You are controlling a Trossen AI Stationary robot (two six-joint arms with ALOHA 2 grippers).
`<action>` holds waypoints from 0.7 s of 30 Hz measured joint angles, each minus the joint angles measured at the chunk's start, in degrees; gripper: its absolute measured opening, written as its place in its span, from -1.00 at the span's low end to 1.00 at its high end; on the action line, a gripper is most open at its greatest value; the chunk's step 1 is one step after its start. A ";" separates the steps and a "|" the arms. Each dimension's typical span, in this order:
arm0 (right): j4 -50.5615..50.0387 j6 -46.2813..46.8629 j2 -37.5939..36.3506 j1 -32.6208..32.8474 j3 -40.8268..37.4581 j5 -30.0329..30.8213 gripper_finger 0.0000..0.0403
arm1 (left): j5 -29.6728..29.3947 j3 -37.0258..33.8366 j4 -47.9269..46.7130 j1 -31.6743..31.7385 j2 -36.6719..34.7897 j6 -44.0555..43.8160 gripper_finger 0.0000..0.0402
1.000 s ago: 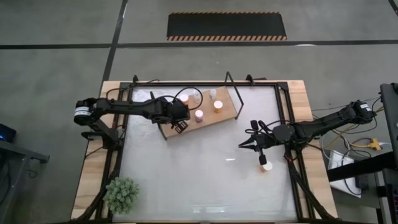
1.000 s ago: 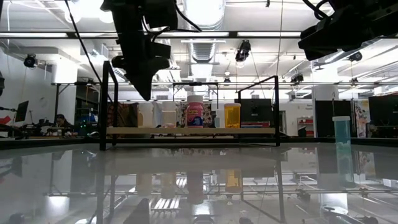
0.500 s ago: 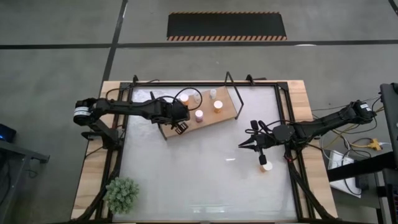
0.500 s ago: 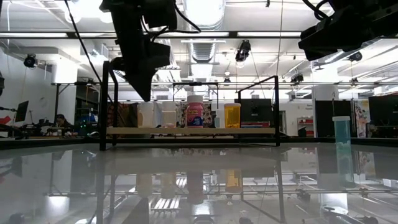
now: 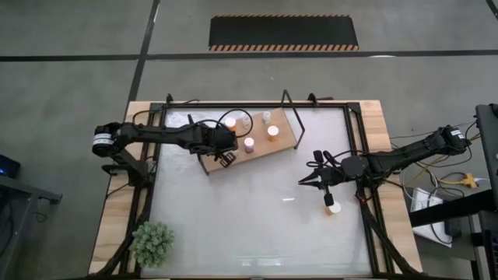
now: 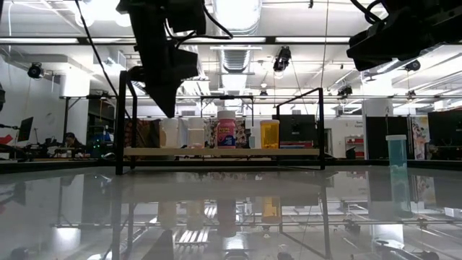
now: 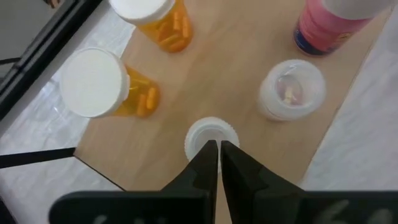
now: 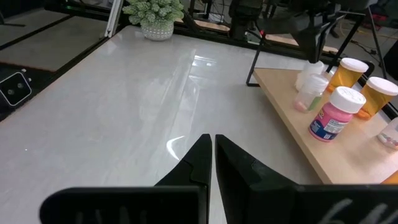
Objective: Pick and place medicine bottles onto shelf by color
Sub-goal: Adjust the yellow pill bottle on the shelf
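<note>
Nothing has shifted since a second ago: both arms and every bottle sit where they were.

From above, you see the left pincer [image 5: 226, 158] over the shelf's [image 5: 289, 141] near-left corner, with bottles beside it on the board: an orange one [image 5: 230, 123], a pink-labelled one [image 5: 249, 144], another orange one [image 5: 273, 131] and a small pale one [image 5: 266, 116]. Your right pincer [image 5: 305, 180] hangs over the desk [image 5: 233, 225] well right of the shelf, and one lone bottle [image 5: 334, 208] stands off the shelf, just beside that arm.

From desk level, the shelf carries a row of bottles, the pink-labelled [image 6: 227, 132] and an orange one [image 6: 269, 134] clearest; the lone bottle [image 6: 395, 150] stands far right of the shelf.

In the left wrist view, your pincer's fingers [image 7: 208, 163] are pressed nearly together, holding nothing, right over a small white-capped bottle [image 7: 210, 135]. Around it on the shelf stand two orange bottles [image 7: 106, 87] [image 7: 158, 18], a clear one [image 7: 289, 90] and the pink one.

In the right wrist view, the fingers [image 8: 198, 160] are almost closed and empty, the shelf off to the right.
</note>
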 joint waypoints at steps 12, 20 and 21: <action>-0.33 0.00 -0.02 0.00 -0.02 -0.01 -0.94 | -5.78 4.90 0.43 0.38 0.02 5.42 -0.98; -0.35 0.00 -0.01 0.00 -0.02 0.01 -0.94 | -6.36 4.60 0.36 3.83 0.33 9.03 -0.98; -0.37 0.00 -0.02 0.00 -0.02 0.01 -0.94 | -6.30 4.28 0.36 3.86 0.32 9.01 -0.98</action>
